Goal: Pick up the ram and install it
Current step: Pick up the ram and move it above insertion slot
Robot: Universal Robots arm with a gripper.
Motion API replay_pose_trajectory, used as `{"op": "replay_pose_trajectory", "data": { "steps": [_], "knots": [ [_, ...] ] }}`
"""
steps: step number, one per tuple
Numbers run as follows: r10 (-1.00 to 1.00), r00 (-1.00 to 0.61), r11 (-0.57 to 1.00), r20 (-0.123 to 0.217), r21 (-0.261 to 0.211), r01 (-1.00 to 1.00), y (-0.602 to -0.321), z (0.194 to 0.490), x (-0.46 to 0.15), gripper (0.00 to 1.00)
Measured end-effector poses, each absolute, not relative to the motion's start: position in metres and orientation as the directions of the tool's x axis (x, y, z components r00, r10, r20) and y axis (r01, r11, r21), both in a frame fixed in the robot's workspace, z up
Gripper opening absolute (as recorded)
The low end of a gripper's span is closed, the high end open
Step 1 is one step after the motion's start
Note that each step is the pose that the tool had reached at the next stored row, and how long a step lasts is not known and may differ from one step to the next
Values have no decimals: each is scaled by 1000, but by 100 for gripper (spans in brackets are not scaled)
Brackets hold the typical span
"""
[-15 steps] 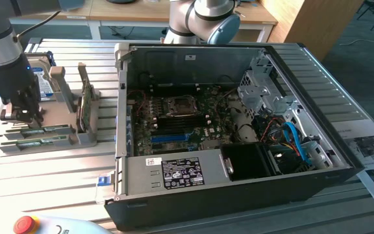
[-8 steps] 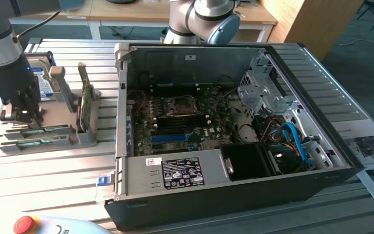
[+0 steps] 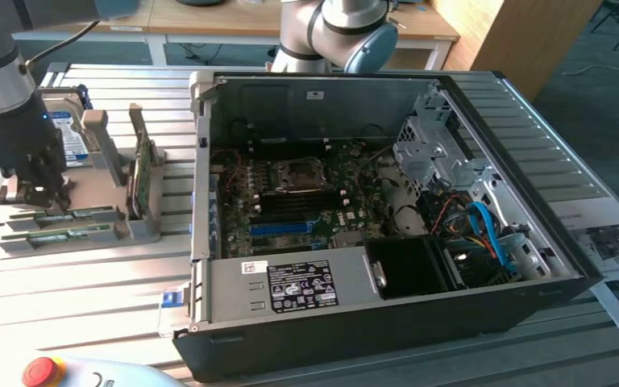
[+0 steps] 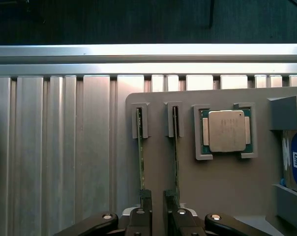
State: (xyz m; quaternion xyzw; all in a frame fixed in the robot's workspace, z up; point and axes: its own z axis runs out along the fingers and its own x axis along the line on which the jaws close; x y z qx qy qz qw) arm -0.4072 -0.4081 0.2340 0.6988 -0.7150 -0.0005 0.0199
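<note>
My exterior camera sits high off one end of the open computer case (image 3: 396, 339), set well back and tilted down. From there I get the whole case, the slatted aluminium table (image 3: 94, 306) under it and the grey parts holder (image 3: 143, 230) at the exterior view's left. The wrist camera rides on the arm and looks straight down — close in, with the gripper (image 4: 158, 195) at the picture's edge — onto that same holder. Both views share the holder, its two ram sticks (image 4: 141, 162) standing in slots, the hard drive (image 4: 296, 162) and the table slats; the processor (image 4: 226, 131) I see from the wrist.
</note>
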Motion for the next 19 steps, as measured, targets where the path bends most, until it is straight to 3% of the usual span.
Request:
{"op": "replay_pose_trajectory", "data": {
  "steps": [19],
  "knots": [
    [-1000,-5,6,28,29,-1000,-412,234,-407,24]
  ]
}}
